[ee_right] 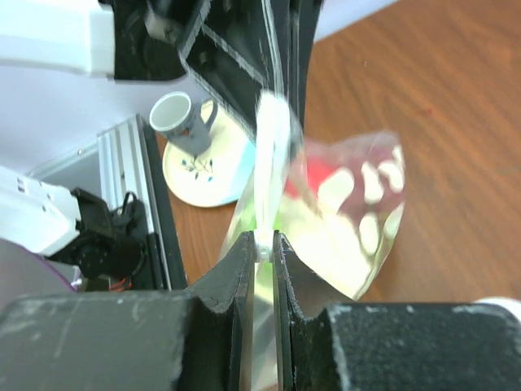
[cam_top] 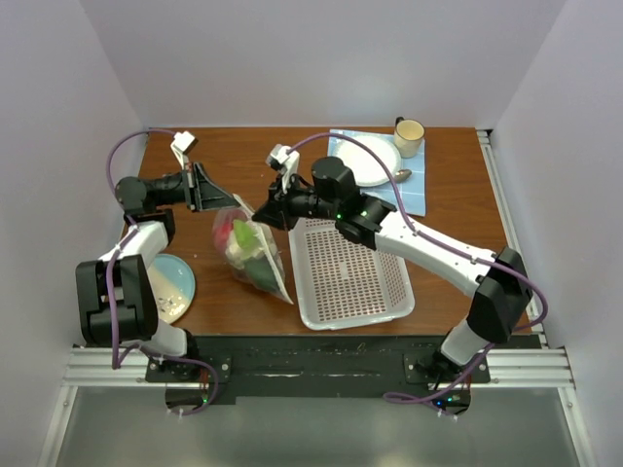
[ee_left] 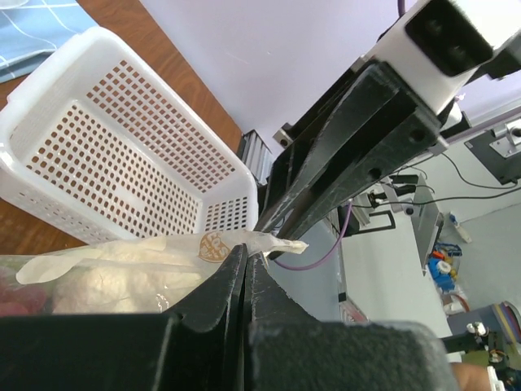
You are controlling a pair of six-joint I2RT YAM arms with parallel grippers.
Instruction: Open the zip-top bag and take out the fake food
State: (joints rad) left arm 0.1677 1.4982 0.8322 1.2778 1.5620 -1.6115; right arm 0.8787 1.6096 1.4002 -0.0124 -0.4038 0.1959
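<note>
1. The zip-top bag [cam_top: 255,255] sits in the middle of the table [cam_top: 224,161], between our two arms. It is just left of the white basket [cam_top: 355,319]. Its top edge is held up and its belly hangs down toward the wood.
2. Our left gripper [cam_top: 232,202] is squeezed tight on the bag's top edge. In the left wrist view the thin plastic lip is caught between its fingertips.
3. Our right gripper [cam_top: 261,212] is pinched on that same edge, facing the left one. Their tips almost meet.
4. We think each one grabs its own side of the mouth. Then pulling apart can pop the zip open.
5. The fake food [cam_top: 243,241] is all inside the bag. We can see a red fruit [ee_right: 324,175] and green bits through the plastic. Their weight pulls the bag down, which keeps the mouth on top.
6. We cannot tell if the zip has started to split. Nothing is out yet.
</note>
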